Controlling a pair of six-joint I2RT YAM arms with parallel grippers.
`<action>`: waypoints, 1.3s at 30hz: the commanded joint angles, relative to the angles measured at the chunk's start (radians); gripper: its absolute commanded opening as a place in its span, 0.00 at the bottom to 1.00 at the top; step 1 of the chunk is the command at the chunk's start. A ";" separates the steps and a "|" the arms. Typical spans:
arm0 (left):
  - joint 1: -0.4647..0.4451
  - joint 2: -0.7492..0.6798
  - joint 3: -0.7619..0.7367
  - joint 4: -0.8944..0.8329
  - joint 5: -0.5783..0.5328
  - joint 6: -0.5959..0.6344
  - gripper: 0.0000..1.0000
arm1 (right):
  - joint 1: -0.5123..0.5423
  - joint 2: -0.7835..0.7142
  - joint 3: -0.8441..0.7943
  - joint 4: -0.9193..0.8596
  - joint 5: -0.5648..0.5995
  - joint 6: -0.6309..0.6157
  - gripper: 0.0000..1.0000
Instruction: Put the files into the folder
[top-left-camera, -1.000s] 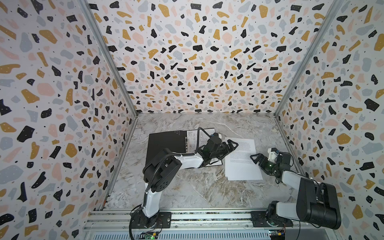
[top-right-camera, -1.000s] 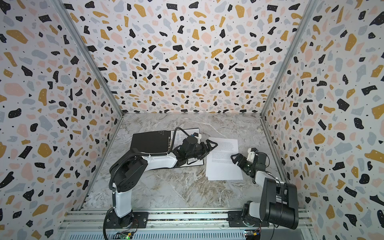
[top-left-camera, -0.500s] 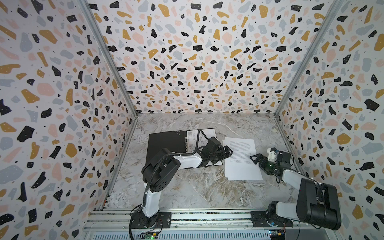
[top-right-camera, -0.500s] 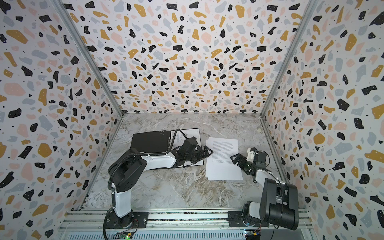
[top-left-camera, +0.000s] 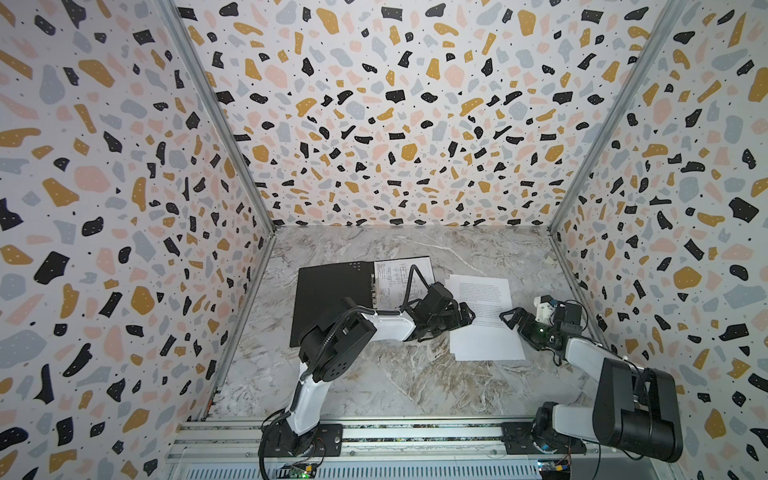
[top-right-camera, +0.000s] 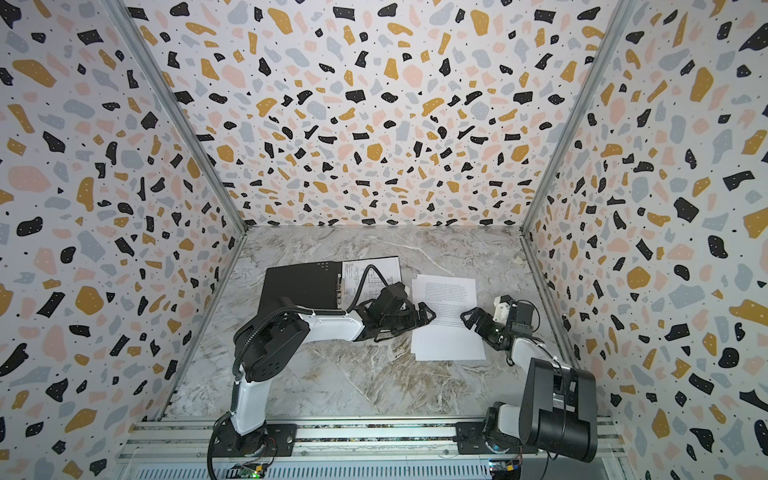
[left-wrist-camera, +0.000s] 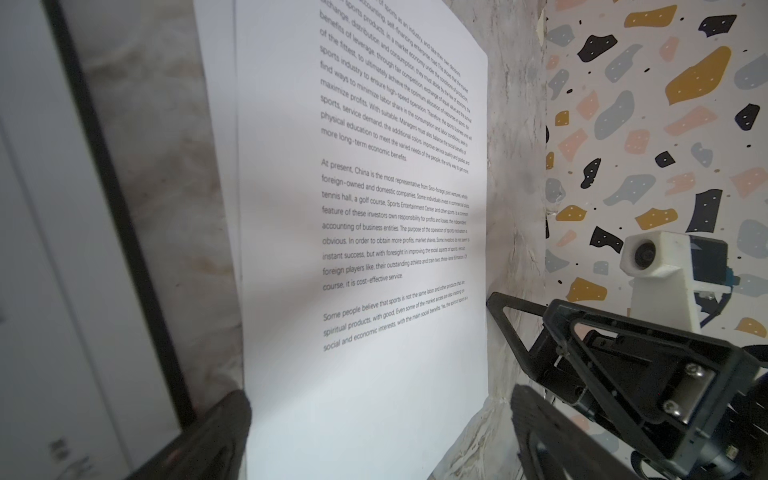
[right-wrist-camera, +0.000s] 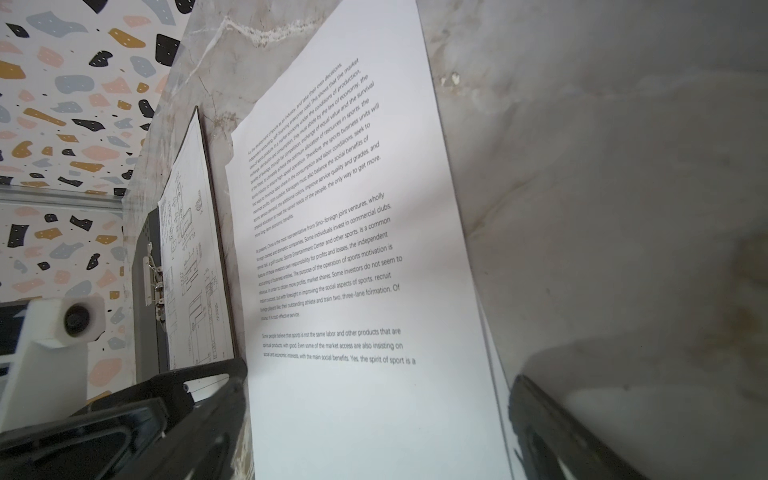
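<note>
The folder (top-left-camera: 332, 291) (top-right-camera: 299, 286) lies open on the marble floor, black inside up. The line-diagram file (top-left-camera: 399, 270) (right-wrist-camera: 195, 257) rests on its right half. To its right the text file (top-left-camera: 482, 336) (top-right-camera: 446, 336) (left-wrist-camera: 361, 249) (right-wrist-camera: 353, 249) lies flat on the table, with a second white edge showing just under it. My left gripper (top-left-camera: 467, 318) (top-right-camera: 428, 316) (left-wrist-camera: 374, 436) is open at that sheet's left edge, jaws spread across the paper. My right gripper (top-left-camera: 509, 318) (top-right-camera: 467, 318) (right-wrist-camera: 382, 440) is open at its right edge. Neither holds anything.
Patterned walls close in the floor on three sides; the right wall (top-left-camera: 623, 291) stands close behind the right arm. A metal clip (right-wrist-camera: 151, 282) sits along the folder's spine. An aluminium rail (top-left-camera: 415, 432) with both arm bases runs along the front.
My left gripper has come down at the text sheet's left edge. The right gripper has stayed at the sheet's right edge.
</note>
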 joint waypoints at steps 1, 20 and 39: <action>-0.015 0.043 0.030 -0.018 -0.007 0.015 1.00 | -0.006 0.045 -0.035 -0.168 0.038 -0.001 1.00; -0.020 0.031 0.013 0.132 0.051 -0.049 1.00 | -0.006 -0.024 -0.052 -0.157 -0.112 0.026 0.97; 0.064 -0.023 0.139 -0.175 -0.001 0.219 1.00 | -0.033 -0.060 -0.006 -0.160 -0.017 -0.026 0.99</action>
